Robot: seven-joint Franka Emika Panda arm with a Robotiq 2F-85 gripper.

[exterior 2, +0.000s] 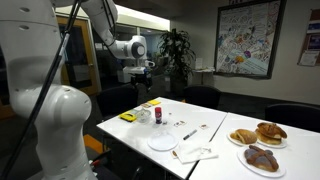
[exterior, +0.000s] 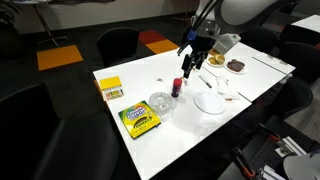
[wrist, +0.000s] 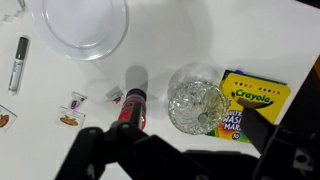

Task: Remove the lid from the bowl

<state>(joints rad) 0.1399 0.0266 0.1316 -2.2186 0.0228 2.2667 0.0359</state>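
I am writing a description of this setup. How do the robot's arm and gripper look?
The arm is made of thick, rounded white segments, and a thin dark cable runs beside it. The gripper is black and angular, with two dark jaws. No markings are readable.

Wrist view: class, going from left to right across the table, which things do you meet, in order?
Pen → white plate → small red bottle → clear bowl → crayon box.
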